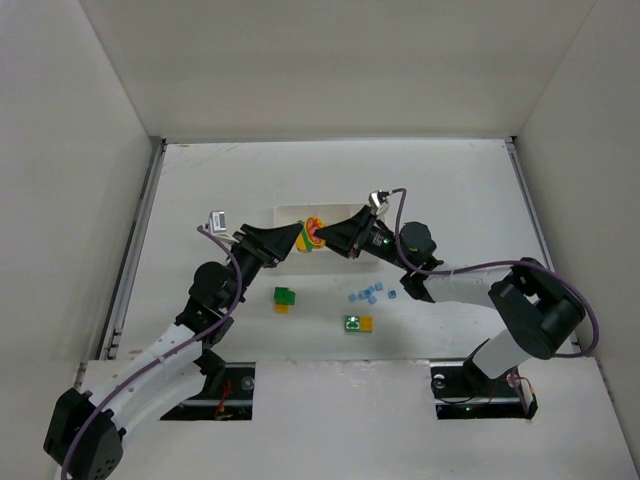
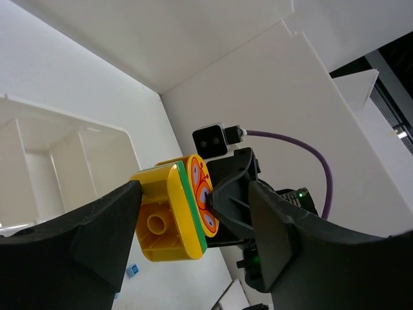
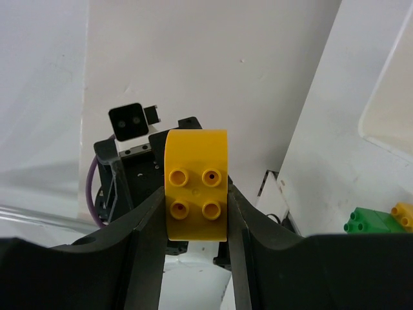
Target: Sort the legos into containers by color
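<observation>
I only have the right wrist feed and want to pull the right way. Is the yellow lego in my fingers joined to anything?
Observer: Yes. The left wrist view shows the stack has a green layer between the yellow brick and a printed orange face.
Operator: Where is the tray?
Observer: In the top view the tray sits behind the stack and is partly hidden.
Operator: Any colour I can't see?
Observer: Yes, small blue ones lie loose on the table beside your arm.
</observation>
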Motion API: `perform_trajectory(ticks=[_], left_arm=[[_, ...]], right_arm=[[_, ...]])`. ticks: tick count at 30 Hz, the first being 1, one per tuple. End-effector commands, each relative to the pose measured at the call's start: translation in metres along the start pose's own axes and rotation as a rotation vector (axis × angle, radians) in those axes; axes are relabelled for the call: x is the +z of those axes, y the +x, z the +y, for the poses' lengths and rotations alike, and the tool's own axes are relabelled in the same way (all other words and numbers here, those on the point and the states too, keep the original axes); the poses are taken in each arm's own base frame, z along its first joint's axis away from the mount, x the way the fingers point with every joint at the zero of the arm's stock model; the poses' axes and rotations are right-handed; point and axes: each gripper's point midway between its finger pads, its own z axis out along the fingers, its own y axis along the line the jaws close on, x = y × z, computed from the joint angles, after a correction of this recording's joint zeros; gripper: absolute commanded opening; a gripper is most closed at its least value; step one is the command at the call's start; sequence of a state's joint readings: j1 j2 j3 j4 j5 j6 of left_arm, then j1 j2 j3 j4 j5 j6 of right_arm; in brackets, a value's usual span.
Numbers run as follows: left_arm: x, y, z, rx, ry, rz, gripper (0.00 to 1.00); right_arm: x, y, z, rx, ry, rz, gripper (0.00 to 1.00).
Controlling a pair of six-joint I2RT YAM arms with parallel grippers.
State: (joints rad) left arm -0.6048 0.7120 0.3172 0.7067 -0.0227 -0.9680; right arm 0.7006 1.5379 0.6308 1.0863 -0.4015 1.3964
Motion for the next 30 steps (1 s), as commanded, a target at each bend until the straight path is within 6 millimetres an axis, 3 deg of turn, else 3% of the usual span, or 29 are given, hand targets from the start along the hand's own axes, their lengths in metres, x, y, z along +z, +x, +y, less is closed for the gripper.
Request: perform_trajectory(ticks=[1, 5, 14, 19, 23, 30], left_arm=[[0.000, -0.004, -0.005, -0.008, 0.035, -0.019, 0.64], [-0.002, -0.010, 0.003, -0.003, 0.002, -0.032, 0.64], [0.007, -0.002, -0.006, -0.013, 0.027, -0.002, 0.60], [0.007, -0.003, -0.007, -0.014, 0.029, -0.010, 0.50], [0.005, -0.005, -0.006, -0.014, 0.029, -0.020, 0.36], [0.003, -0.010, -0.005, -0.016, 0.023, -0.051, 0.27]], right_arm=[[0.003, -0.005, 0.046, -0.044, -0.160, -0.009, 0.21], [0.000, -0.007, 0.039, -0.057, -0.135, -0.025, 0.21], [0.011, 0.001, 0.038, -0.050, -0.149, 0.005, 0.21], [0.012, 0.003, 0.035, -0.041, -0.156, 0.001, 0.21], [0.012, 0.003, 0.030, -0.030, -0.147, 0.002, 0.21], [0.005, -0.005, 0.019, -0.011, -0.143, -0.026, 0.21]])
